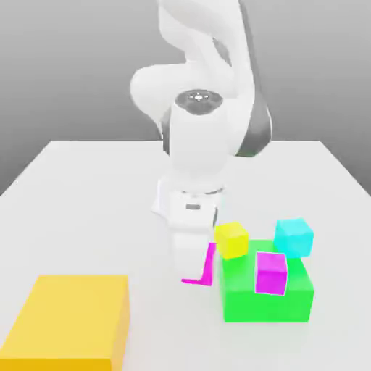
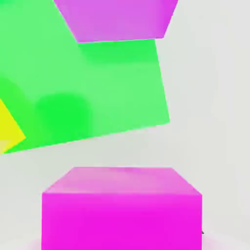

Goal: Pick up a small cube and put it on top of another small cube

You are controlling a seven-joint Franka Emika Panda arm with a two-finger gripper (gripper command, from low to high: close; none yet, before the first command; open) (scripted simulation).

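The small hot-pink cube [image 1: 203, 269] is held in my gripper above the white table, just at the exterior view's left of a large green block [image 1: 246, 301]. My gripper [image 1: 193, 265] hides most of it in the exterior view. In the hand view the hot-pink cube [image 2: 122, 210] sits close and centred, with the green block [image 2: 88, 83] beyond it. A more violet magenta cube [image 1: 272, 273] stands on the green block, also seen in the hand view [image 2: 117, 19]. A yellow cube [image 1: 232, 239] and a cyan cube [image 1: 293, 237] sit at the green block's far edge.
A large orange-yellow block [image 1: 69, 322] lies at the front of the table, on the exterior view's left. The white table [image 1: 80, 210] stretches bare behind it. A corner of the yellow cube [image 2: 7, 127] overlaps the green block in the hand view.
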